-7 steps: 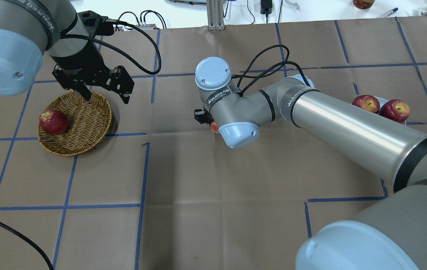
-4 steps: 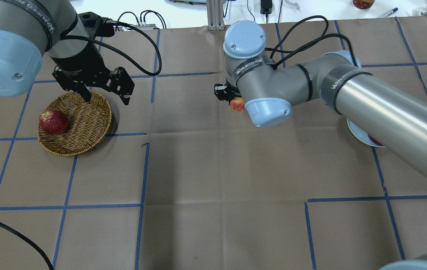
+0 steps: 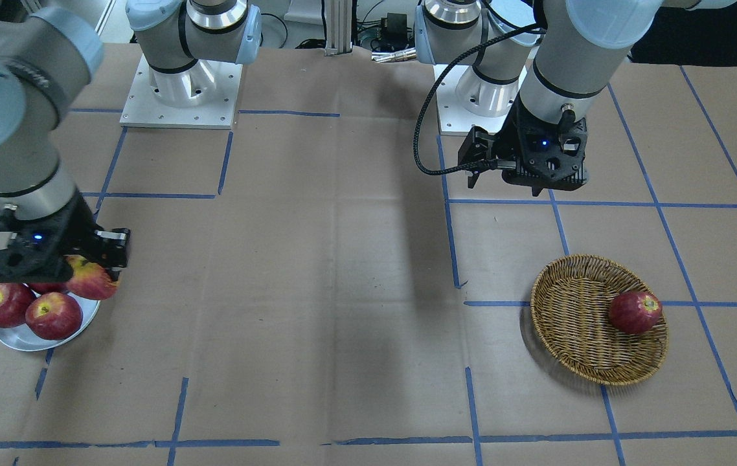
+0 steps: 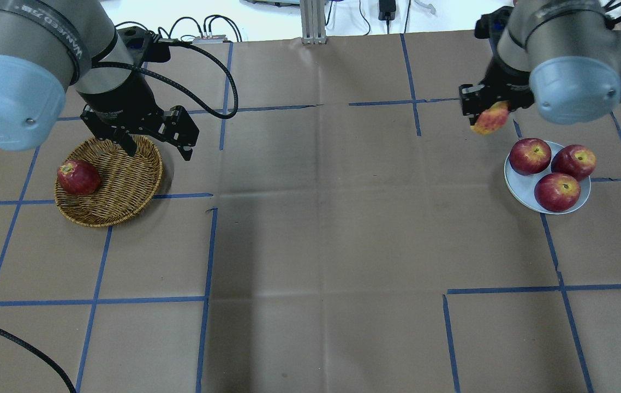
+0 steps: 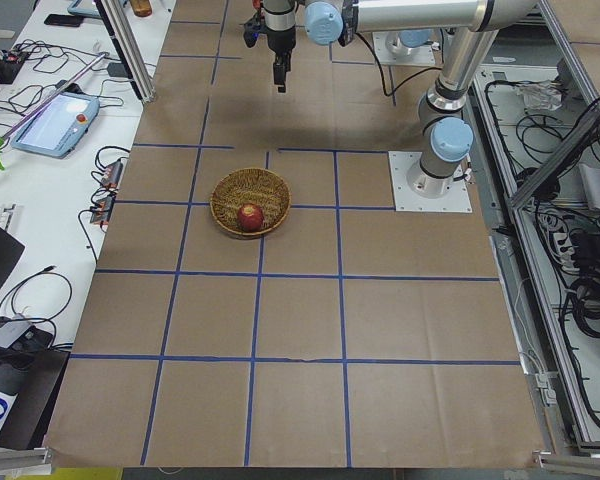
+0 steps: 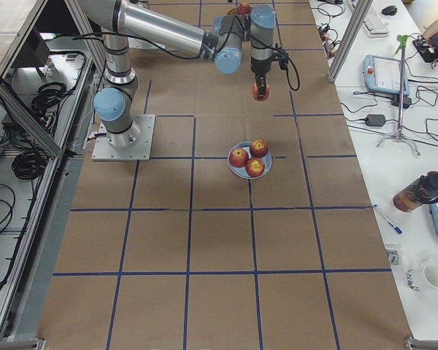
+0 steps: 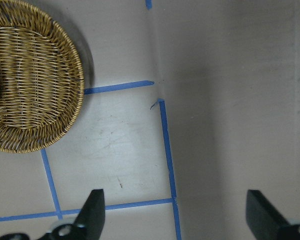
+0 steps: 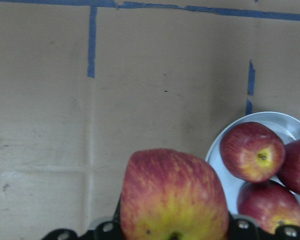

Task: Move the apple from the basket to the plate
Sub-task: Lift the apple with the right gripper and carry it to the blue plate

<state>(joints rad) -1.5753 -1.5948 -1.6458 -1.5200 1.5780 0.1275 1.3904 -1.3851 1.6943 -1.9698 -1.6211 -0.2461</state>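
My right gripper [image 4: 488, 111] is shut on the pale apple [image 4: 489, 120], pinkish-red with a yellow patch, and holds it in the air just off the far left rim of the plate [image 4: 513, 188]. The right wrist view shows this apple [image 8: 172, 197] close up, with the plate [image 8: 289, 124] to its upper right. The plate holds three deep-red apples [image 4: 530, 155]. The wicker basket [image 4: 122, 188] lies at the left with one dark red apple [image 4: 77, 177] in it. My left gripper [image 4: 159, 152] is open and empty above the basket's far right rim.
Brown paper with blue tape lines covers the table. The left arm's black cable [image 4: 201, 65] loops behind the basket. A jar of brown stuff stands beyond the table's far edge. The right arm's wrist [image 4: 575, 90] hangs above the plate's far side.
My right arm has swung from the table's middle to the right with the pale apple in its grip, and now stands by the plate. The left gripper has barely moved.
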